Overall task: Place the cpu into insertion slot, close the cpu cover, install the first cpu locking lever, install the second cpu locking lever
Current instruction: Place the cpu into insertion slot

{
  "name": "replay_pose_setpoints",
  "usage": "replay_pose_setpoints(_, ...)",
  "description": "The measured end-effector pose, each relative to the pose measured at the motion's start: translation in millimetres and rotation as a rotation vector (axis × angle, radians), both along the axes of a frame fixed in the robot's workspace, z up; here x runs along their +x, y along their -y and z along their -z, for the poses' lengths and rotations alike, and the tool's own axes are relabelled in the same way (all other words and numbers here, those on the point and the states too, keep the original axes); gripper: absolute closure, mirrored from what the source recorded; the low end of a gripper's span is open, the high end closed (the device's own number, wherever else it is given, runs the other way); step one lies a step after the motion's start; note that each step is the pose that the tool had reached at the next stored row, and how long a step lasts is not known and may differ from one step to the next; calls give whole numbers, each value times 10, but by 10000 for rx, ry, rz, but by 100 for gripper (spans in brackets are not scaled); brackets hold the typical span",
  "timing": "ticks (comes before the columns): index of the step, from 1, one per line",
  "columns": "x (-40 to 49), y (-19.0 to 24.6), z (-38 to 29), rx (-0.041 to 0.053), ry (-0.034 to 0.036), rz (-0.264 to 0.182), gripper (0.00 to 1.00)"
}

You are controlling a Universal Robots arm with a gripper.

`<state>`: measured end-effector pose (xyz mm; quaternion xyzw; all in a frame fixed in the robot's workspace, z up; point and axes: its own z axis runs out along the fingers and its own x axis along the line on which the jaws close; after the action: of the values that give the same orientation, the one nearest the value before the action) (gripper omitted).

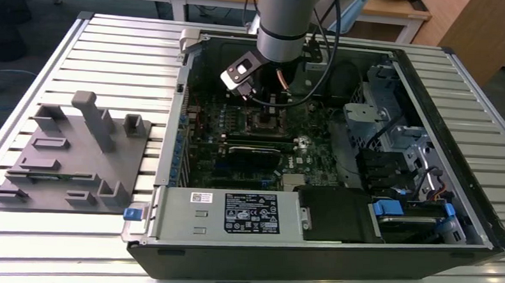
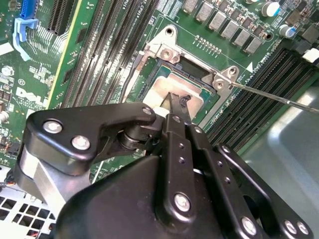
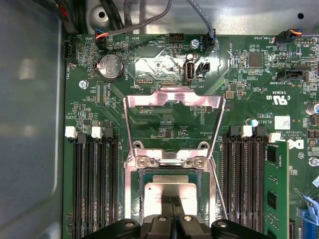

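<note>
Fingers (image 2: 175, 105) clenched on nothing, tips down at cpu (image 3: 159, 191) lying in insertion slot (image 2: 192, 67); cpu cover (image 3: 172, 97) open beyond. Risk: tips nudge cpu askew, pins bend.

A ribbed silvery table (image 1: 120, 52) bears an open black computer case (image 1: 315, 264); a grey plastic fixture block (image 1: 72, 165) sits beside it, at the exterior view's left.

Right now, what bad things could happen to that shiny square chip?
1. The end effector is shut, with its tip right at the cpu, which lies in the insertion slot. A hard or sideways push might scratch the chip or damage the socket under it.
2. The cpu cover is flipped open and a thin locking lever sticks out beside the slot. The end effector could snag either one.
</note>
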<state>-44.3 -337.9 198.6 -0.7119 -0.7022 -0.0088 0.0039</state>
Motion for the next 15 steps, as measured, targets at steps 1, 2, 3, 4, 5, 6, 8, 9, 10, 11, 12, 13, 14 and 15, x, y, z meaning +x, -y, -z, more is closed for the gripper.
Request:
replay_pose_setpoints(1, 0, 0, 2, 1, 1, 0, 89)
replay_pose_setpoints(2, 0, 0, 5, -1, 0, 0, 89)
replay_pose_setpoints(3, -1, 1, 8, -4, -2, 0, 89)
replay_pose_setpoints(4, -1, 1, 9, -5, -2, 0, 89)
replay_pose_setpoints(5, 0, 1, 9, -5, -2, 0, 89)
replay_pose_setpoints(6, 0, 0, 11, -2, -1, 0, 89)
replay_pose_setpoints(8, 0, 0, 12, 1, 1, 0, 89)
replay_pose_setpoints(9, 0, 0, 12, 1, 1, 0, 89)
replay_pose_setpoints(10, 0, 0, 13, 1, 2, 0, 89)
replay_pose_setpoints(11, 0, 0, 13, 1, 1, 0, 89)
replay_pose_setpoints(12, 0, 0, 13, 1, 1, 0, 89)
replay_pose_setpoints(13, 0, 0, 16, 0, 1, -1, 89)
replay_pose_setpoints(14, 0, 0, 16, -1, 0, 0, 89)
replay_pose_setpoints(15, 0, 1, 16, -2, -1, 0, 89)
